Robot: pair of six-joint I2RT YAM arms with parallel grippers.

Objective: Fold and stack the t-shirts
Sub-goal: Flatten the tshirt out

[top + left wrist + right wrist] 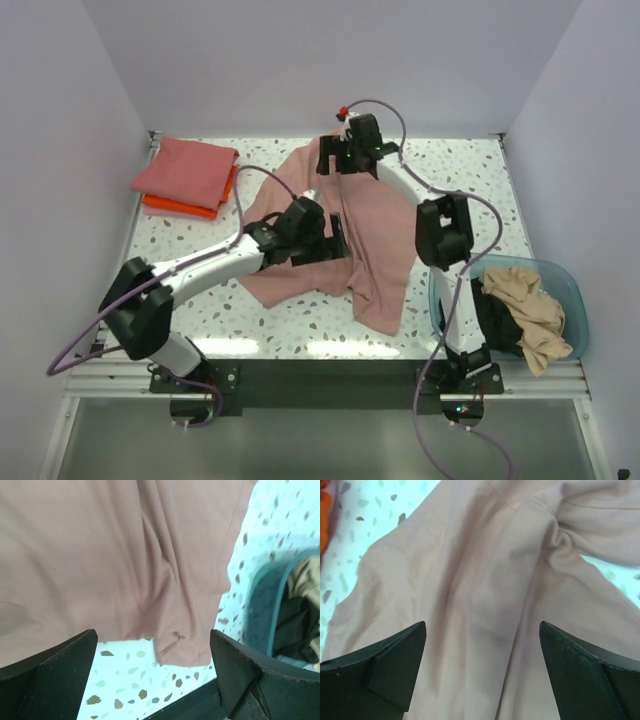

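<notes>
Six t-shirts, one dusty pink shirt (380, 260) spread out, coral red shirt (185, 168) on orange shirt (178, 209) on pinkish-red shirt (all folded), tan shirt (530, 300) and black shirt (500, 325) in one tub (572, 290), with left gripper (152, 645) and right gripper (482, 635) spread wide, empty.

Here's the left arm (215, 262): a smooth white tube link between chunky black joint housings. The right arm (456, 312) is built just the same. Mauve-grey cables (75, 350) loop off both (the one at the right arm's far end carries a small red cap (343, 110)). A tiny green light glows on the right base (461, 408). Up close, the left gripper (153, 632) shows matte black wedge fingers (50, 680), and the right gripper (482, 624) matches, its fingers (585, 675) faintly speckled.
</notes>
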